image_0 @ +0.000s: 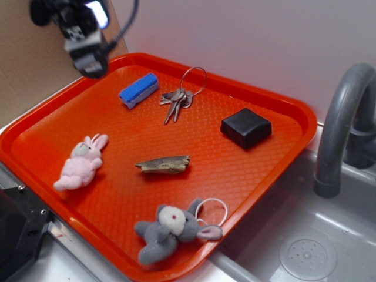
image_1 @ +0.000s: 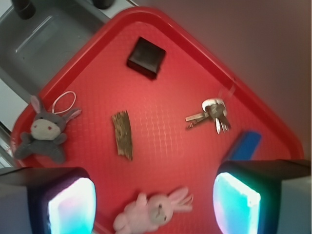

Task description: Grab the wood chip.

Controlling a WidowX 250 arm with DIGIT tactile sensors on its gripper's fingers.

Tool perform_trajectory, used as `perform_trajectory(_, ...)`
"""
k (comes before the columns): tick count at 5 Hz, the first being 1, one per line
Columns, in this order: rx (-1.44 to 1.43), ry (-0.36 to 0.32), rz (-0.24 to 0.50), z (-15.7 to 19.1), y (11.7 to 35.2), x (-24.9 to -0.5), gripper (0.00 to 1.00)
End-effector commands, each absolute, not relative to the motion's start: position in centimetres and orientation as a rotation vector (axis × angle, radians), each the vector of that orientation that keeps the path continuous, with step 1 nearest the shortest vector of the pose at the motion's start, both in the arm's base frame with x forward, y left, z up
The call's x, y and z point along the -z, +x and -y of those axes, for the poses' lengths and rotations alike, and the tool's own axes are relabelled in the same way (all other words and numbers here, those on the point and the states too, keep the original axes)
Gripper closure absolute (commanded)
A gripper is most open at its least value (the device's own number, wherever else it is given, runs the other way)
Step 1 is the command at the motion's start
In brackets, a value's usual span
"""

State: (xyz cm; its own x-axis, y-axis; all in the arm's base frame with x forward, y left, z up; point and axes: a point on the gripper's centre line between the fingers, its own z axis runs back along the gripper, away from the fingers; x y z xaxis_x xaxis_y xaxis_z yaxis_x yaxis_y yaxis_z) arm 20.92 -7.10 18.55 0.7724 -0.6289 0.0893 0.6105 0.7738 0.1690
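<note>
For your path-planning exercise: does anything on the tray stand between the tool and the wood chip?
Nothing visible does. The open tool hangs above the orange plastic tray's far-left corner. The flat grey-brown wood chip lies alone mid-tray, apart from the pink plush bunny and blue-topped eraser block.

Pincer (image_0: 88,44) blurred and cut by the exterior view's top edge, jaws perhaps parted, blue block (image_1: 243,145) half hidden behind a finger pad (image_1: 236,202) in the wrist view, faucet (image_0: 346,126) cropped at right.
</note>
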Motion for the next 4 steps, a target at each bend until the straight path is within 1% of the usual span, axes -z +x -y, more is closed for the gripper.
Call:
perform_trajectory(1, 0.752, 0.126, 0.157, 11.1, 21.4, -11.1, 0.0)
perform_trajectory(2, 0.698, 0.126, 0.167, 11.0, 22.1, -8.2, 0.0)
perform_trajectory(3, 0.685, 0.168, 0.155, 10.7, 22.9, -6.7, 0.0)
perform_trajectory(4, 0.683, 0.163, 0.104, 9.0, 22.4, -5.2, 0.0)
